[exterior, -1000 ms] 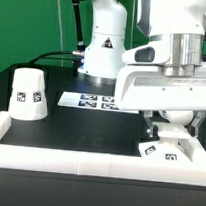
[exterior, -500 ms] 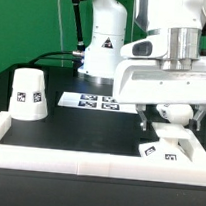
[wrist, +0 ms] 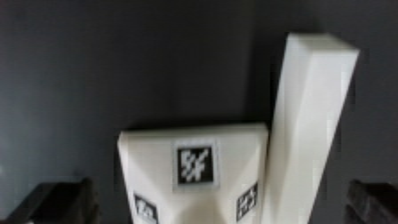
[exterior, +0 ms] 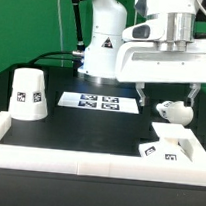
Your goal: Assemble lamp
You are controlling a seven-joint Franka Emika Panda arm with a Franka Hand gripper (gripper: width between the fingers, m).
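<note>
One shade point(exterior: 29, 93), one bulb point(exterior: 173, 110) — one base point(exterior: 168, 146)

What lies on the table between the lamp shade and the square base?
A tag sheet: the exterior view shows a white sheet with black printed tags on the table between the shade and the base.

White tagged shade point(exterior: 29, 93) upright; bulb point(exterior: 173, 110) on its side near the square base point(exterior: 166, 148).
</note>
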